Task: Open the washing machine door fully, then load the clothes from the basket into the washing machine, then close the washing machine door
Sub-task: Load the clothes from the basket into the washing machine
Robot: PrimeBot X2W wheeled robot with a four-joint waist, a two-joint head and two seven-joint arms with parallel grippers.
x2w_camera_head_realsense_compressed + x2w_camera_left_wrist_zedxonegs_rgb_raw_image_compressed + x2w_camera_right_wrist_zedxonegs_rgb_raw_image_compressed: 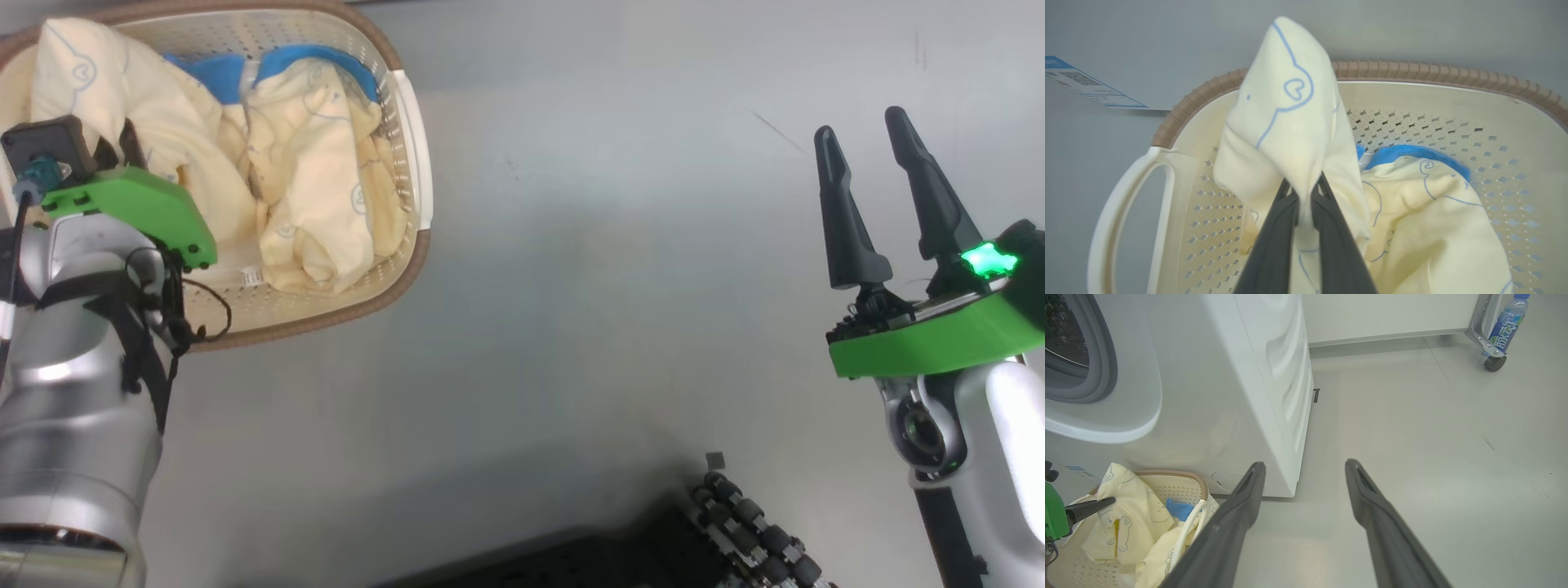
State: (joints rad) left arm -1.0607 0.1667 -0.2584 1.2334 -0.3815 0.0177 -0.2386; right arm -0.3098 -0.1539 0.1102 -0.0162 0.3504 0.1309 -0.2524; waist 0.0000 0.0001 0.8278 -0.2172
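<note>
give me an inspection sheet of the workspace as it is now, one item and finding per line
surface: grey floor, faint scuff mark
job's things: basket on the floor in front of the washing machine, clothes inside; drum opening uncovered, grey gasket showing; door cannot be made out
clutter: nothing seen
hands: left hand shut on a fold of a cream garment, above the basket; right hand open, empty, over the floor
cables: loose black loop at the left wrist
surroundings: drink bottle on a wheeled metal frame; white wall behind
</note>
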